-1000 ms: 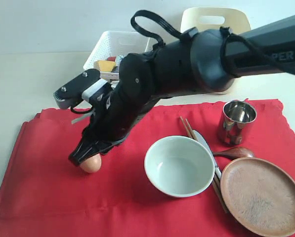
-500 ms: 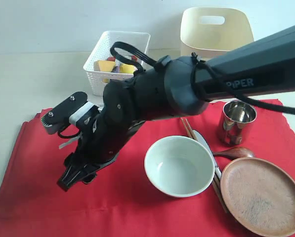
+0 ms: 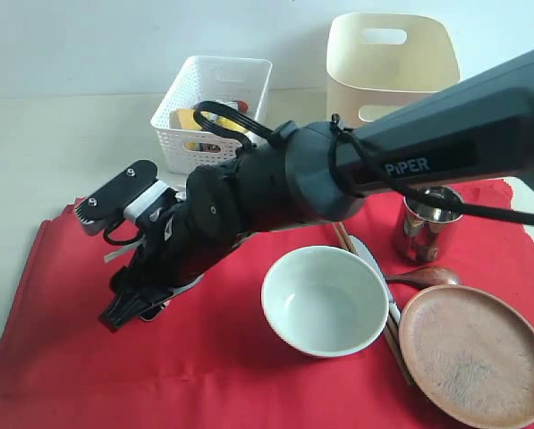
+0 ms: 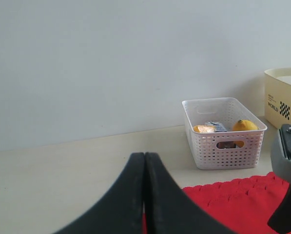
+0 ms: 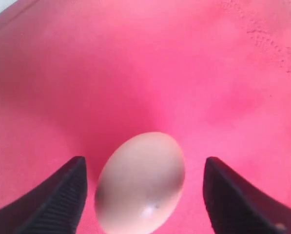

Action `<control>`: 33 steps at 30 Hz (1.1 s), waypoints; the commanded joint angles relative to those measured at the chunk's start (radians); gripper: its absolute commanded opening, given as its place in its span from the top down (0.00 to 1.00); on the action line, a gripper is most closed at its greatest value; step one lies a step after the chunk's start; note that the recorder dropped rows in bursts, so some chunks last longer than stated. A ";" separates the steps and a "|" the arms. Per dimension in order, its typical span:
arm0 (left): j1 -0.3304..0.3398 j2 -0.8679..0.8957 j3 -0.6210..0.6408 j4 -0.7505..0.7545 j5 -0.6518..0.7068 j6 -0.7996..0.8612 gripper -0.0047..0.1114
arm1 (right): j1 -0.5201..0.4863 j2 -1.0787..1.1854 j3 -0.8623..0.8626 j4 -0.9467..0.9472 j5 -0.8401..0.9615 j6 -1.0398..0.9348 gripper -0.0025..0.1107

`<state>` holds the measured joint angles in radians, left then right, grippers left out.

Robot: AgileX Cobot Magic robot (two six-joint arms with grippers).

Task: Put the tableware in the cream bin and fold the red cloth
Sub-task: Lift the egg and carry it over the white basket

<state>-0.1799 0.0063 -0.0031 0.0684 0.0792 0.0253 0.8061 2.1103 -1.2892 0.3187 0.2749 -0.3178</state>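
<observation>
Tableware sat grouped on the right part of the red cloth [image 3: 204, 366], none of it in either gripper. The pale grey-green bowl [image 3: 325, 300] stood upright near the cloth's middle. Just beside it, on the side away from the arm, lay the wooden chopsticks [image 3: 343, 239] and the metal knife [image 3: 371, 262]. The dark wooden spoon [image 3: 425, 276] lay between the steel cup [image 3: 426, 223] and the round brown plate [image 3: 475, 354], and the plate covered the chopsticks' near ends. The cream bin [image 3: 392, 63] stood on the table [image 3: 52, 152] beyond the cloth, beside the white perforated basket [image 3: 240, 80], and no tableware showed inside it.

The right gripper [image 3: 123, 315] had reached across to the left part of the cloth and hung low over it, well apart from the cup, plate and spoon; the bowl was the nearest piece, off to its right in the exterior view. In the right wrist view its two dark fingers [image 5: 62, 195] stood spread wide, with an egg [image 5: 140, 183] lying on the cloth between them and touching neither; it grasped nothing. The arm hid the egg from the exterior view.

The left gripper [image 4: 144, 157] showed only in its own wrist view, its fingers pressed together with nothing between them. It was held above the bare table near the cloth's scalloped edge, facing the basket, where a lemon [image 4: 244, 126] showed above the rim.
</observation>
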 commanded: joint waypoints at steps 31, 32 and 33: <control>-0.008 -0.006 0.003 0.000 0.001 0.003 0.96 | -0.085 -0.206 -0.006 -0.037 -0.048 -0.077 0.98; -0.008 -0.006 0.003 0.000 0.001 0.003 0.96 | -0.099 -0.218 -0.006 -0.037 -0.067 -0.073 0.98; -0.008 -0.006 0.003 0.000 0.001 0.003 0.96 | -0.109 -0.225 -0.006 -0.037 -0.083 -0.073 0.98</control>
<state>-0.1799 0.0063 -0.0031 0.0684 0.0792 0.0253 0.7319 1.9234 -1.2892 0.2913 0.2425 -0.3891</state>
